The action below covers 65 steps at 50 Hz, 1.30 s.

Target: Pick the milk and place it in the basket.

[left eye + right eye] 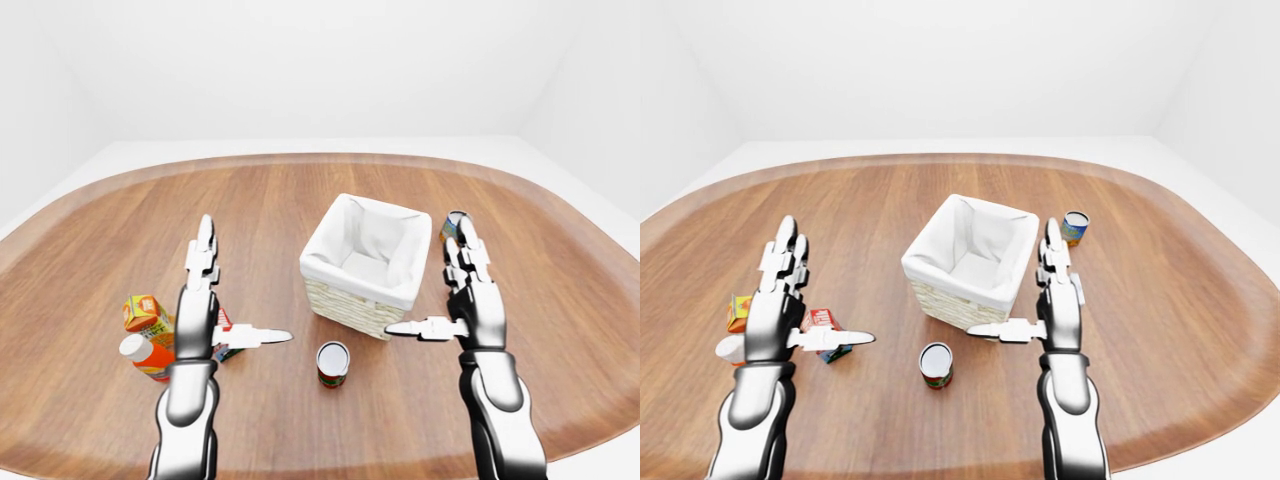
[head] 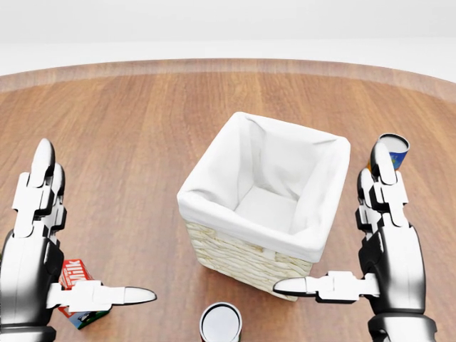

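The milk (image 2: 74, 273), a red and white carton, stands at the head view's lower left, partly hidden by my left thumb. My left hand (image 2: 89, 231) hovers just above it, open, fingers straight up and thumb pointing right. The wicker basket (image 2: 239, 258) with a white liner sits in the middle, nothing inside it. Beside the basket's right corner, my right hand (image 2: 331, 224) is open too, its thumb pointing left. Neither hand touches anything.
A red-labelled can (image 2: 221, 324) stands below the basket, between my hands. A blue can (image 2: 394, 148) stands behind my right fingertips. An orange carton (image 1: 144, 312) and an orange bottle (image 1: 143, 356) lie left of the milk. The wooden table (image 1: 270, 200) has straight edges.
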### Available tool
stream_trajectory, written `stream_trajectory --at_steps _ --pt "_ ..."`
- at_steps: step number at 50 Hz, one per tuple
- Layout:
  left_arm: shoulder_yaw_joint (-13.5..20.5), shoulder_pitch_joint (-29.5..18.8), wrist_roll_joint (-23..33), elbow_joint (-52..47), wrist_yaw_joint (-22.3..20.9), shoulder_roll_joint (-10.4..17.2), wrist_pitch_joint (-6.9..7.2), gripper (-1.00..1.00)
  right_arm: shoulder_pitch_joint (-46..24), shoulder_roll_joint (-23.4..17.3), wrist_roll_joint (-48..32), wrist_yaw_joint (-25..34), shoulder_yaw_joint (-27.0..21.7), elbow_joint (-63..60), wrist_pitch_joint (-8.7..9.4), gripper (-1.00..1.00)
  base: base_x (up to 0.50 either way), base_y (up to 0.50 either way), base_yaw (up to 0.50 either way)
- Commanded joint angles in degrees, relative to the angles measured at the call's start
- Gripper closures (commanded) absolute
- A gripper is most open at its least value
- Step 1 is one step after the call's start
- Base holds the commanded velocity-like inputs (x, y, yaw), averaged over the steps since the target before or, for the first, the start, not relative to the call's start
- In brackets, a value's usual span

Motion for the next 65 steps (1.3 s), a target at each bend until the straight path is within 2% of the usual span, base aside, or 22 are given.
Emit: stream_trajectory --at_steps 1,2,5,6,7,8,9,10,14,15,16,17,18,22,26,34,36,38,42,46,53,65 --pt "-0.30 -0.66 0.64 0.57 0.35 0.02 0.55 -1.00 0.36 0.05 -0.14 0.06 0.79 0.16 0.00 -1.00 0.00 0.00 0.00" --pt "-0.50 -0.74 0.88 -0.04 0.40 -0.05 1.20 -1.00 0.26 0.00 0.06 0.23 0.79 0.58 0.00 -1.00 0.00 0.00 0.00" --pt "-0.70 -1.86 1.31 1.91 0.75 0.19 1.38 -1.00 0.08 -0.07 0.42 0.40 0.55 0.66 0.00 -1.00 0.00 0.00 0.00" --pt "-0.87 -2.26 1.99 2.71 0.74 0.38 2.12 -1.00 0.12 -0.08 0.52 0.45 0.47 0.52 0.00 -1.00 0.00 0.00 0.00" --pt "-0.88 -2.28 2.02 2.76 0.74 0.39 2.17 -1.00 0.17 -0.10 0.62 0.54 0.40 0.47 0.00 -1.00 0.00 0.00 0.00" --pt "-0.88 -2.28 2.03 2.76 0.74 0.39 2.17 -1.00 0.17 -0.10 0.63 0.55 0.40 0.47 0.00 -1.00 0.00 0.00 0.00" --pt "-0.45 -3.82 2.33 6.41 1.81 0.70 0.27 -1.00 0.07 -0.11 0.85 0.59 0.17 0.84 0.00 -1.00 0.00 0.00 0.00" --pt "-0.22 -4.33 3.41 7.20 2.46 1.03 -0.01 -1.00 0.17 -0.11 0.80 0.61 0.18 0.76 0.00 -1.00 0.00 0.00 0.00" --pt "1.09 -5.58 4.51 5.26 1.21 2.29 1.12 -1.00 0.14 -0.10 0.54 0.66 0.33 1.11 0.00 -1.00 0.00 0.00 0.00" --pt "1.42 -5.88 4.22 4.63 0.55 2.31 2.07 -1.00 0.10 -0.10 0.61 0.70 0.30 1.15 0.00 -1.00 0.00 0.00 0.00" --pt "1.78 -6.51 4.49 4.66 -0.40 2.90 2.22 -1.00 0.13 -0.10 0.55 0.64 0.28 1.05 0.00 -1.00 0.00 0.00 0.00" --pt "2.83 -8.27 5.60 6.72 0.22 3.74 1.40 -1.00 0.20 -0.08 0.65 0.67 0.23 0.78 0.00 -1.00 0.00 0.00 0.00" --pt "2.98 -8.39 5.73 6.86 0.15 3.69 1.31 -1.00 0.21 -0.08 0.65 0.67 0.23 0.77 0.00 -1.00 0.00 0.00 0.00" --pt "6.21 -11.66 7.46 9.70 -0.39 6.45 1.43 -1.00 0.26 0.01 0.29 0.41 0.53 1.01 0.00 -1.00 0.00 0.00 0.00" --pt "7.63 -11.56 7.76 8.50 -1.76 7.09 1.94 -1.00 0.30 0.02 0.12 0.29 0.73 0.84 0.00 -1.00 0.00 0.00 0.00" --pt "10.29 -11.67 11.60 6.95 -3.06 8.74 1.52 -1.00 0.40 0.01 -0.03 0.23 1.00 0.47 0.00 -1.00 0.00 0.00 0.00" --pt "9.91 -10.21 14.65 7.69 -4.54 9.65 -0.51 -1.00 0.35 0.00 0.03 0.20 0.90 0.57 0.00 -1.00 0.00 0.00 0.00" --pt "9.96 -9.17 16.24 7.81 -5.81 9.28 -1.46 -1.00 0.15 0.00 -0.05 0.07 0.85 0.88 0.00 -1.00 0.00 0.00 0.00" --pt "10.68 -8.28 19.41 8.35 -7.00 9.09 -1.46 -1.00 0.19 0.03 -0.24 -0.04 1.08 0.95 0.00 -1.00 0.00 0.00 0.00" --pt "12.06 -6.56 19.47 5.59 -10.96 9.07 -1.46 -1.00 -0.01 0.02 -0.10 -0.36 0.67 0.91 0.00 -1.00 0.00 0.00 0.00" --pt "15.46 -5.36 19.53 0.96 -14.20 8.90 -1.22 -1.00 0.09 0.04 -0.23 -0.50 0.99 0.91 0.00 -1.00 0.00 0.00 0.00" --pt "14.68 -5.55 22.39 6.18 -12.50 8.94 -1.46 -1.00 -0.11 0.03 -0.17 -0.58 0.82 0.76 0.00 -1.00 0.00 0.00 0.00"
